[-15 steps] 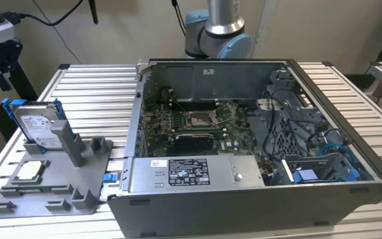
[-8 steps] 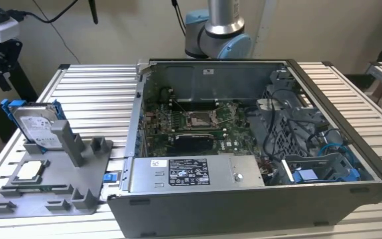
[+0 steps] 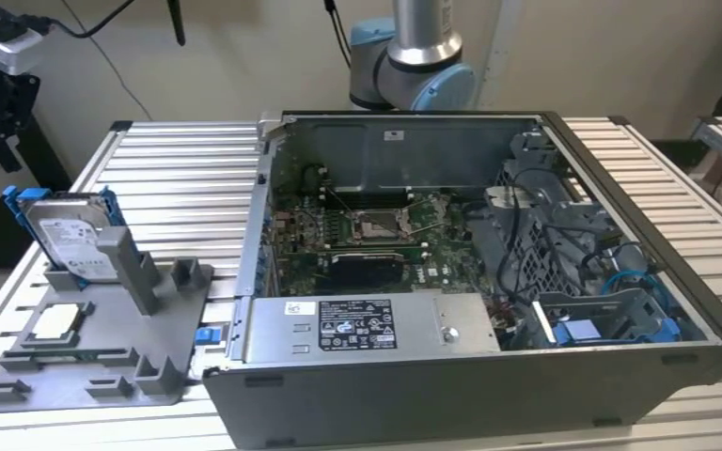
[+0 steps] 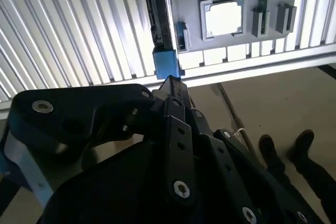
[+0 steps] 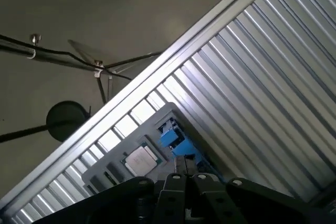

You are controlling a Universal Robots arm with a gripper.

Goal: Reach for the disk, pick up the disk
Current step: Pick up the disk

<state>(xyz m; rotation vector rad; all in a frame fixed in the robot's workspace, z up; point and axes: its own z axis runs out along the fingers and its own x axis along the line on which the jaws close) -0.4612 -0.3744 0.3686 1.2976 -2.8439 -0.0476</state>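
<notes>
- My black gripper (image 4: 172, 84) hangs beyond the worktop's edge at the exterior view's left, above the floor; it is pressed together.
- The flat silver-grey metal disk with its white label and bright blue plastic rails (image 3: 72, 237) stands upright on its edge in a slot of a grey plastic holder tray (image 3: 95, 365), at the exterior view's left, on the ribbed aluminium worktop (image 3: 185, 169).
- In the exterior view my gripper is up and further left of the disk, apart from it and not touching it.
- In the second wrist view the disk shows edge-on, and my gripper points toward its blue rail end.
- A small square silver chip (image 3: 60, 322) lies flat in a recess of the same tray, nearer than the disk.
- An open dark grey computer case (image 3: 462, 404) lies to the right of the tray, with a green motherboard (image 3: 374, 225) inside and a labelled silver power supply box (image 3: 361, 324) at its near side.
- My arm's grey and light blue base (image 3: 412, 66) stands behind the case, at the far side.
- A person's dark shoes (image 4: 268, 148) stand on the floor in the second wrist view.
</notes>
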